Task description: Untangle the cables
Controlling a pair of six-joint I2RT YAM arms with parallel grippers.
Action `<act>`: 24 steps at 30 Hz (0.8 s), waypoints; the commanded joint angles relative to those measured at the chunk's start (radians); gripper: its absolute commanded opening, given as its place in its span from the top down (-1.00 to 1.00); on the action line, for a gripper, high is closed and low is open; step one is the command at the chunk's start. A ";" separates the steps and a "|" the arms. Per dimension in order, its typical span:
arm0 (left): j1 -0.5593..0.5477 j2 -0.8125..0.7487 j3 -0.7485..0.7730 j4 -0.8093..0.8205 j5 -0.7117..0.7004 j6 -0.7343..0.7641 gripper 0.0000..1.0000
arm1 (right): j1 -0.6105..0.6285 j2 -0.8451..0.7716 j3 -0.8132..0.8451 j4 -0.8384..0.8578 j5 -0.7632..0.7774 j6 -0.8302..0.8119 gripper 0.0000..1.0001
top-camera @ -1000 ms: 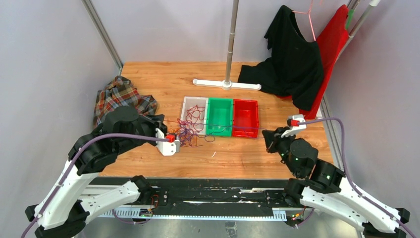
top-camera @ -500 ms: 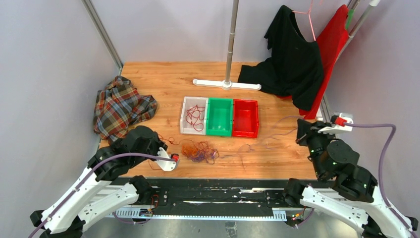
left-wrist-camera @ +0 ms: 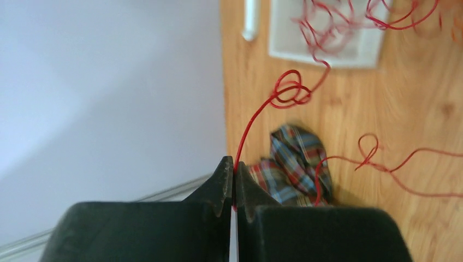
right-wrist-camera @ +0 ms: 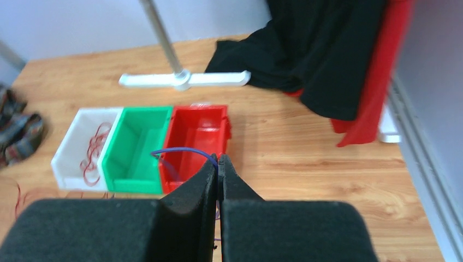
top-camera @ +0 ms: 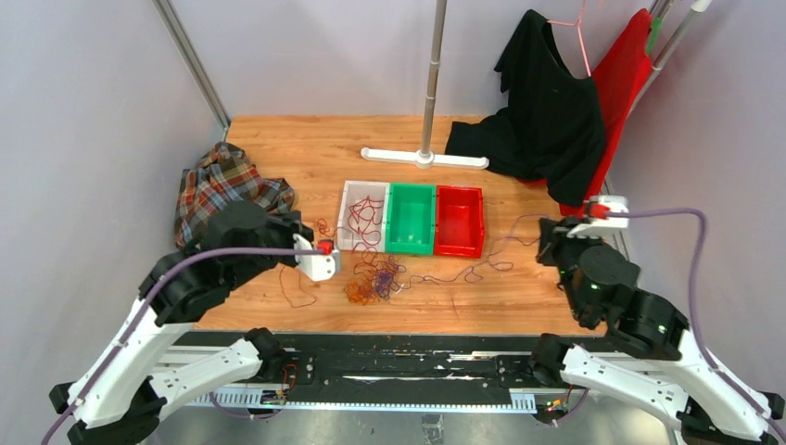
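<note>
A pale wooden tabletop (top-camera: 306,148) sits between grey walls. My left gripper (left-wrist-camera: 233,166) is pinched tight on one thin red wire (left-wrist-camera: 285,98). The loose, loopy clump of hair-fine red, orange and purple cables (top-camera: 375,278) lies at six o'clock of the white plastic bin (top-camera: 363,183). My right gripper (right-wrist-camera: 218,160) clamps a purple strand (right-wrist-camera: 185,149). I judge we're mid pull-apart; next, let go of the purple strand with the right gripper.

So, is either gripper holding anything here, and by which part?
The left gripper pinches a thin red wire at its jaw tips; the right gripper pinches a thin purple wire likewise. Whether at an end cannot be told.
</note>
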 commanded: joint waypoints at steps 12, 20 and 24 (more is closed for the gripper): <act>0.004 0.061 0.229 0.006 0.312 -0.280 0.99 | 0.045 0.384 -0.098 0.468 -0.676 -0.098 -0.19; 0.004 0.070 0.256 0.007 0.335 -0.289 0.99 | 0.190 0.610 -0.037 0.793 -0.900 -0.171 -0.28; 0.004 0.084 0.284 0.002 0.358 -0.329 0.99 | 0.246 0.704 -0.032 0.963 -0.899 -0.221 -0.29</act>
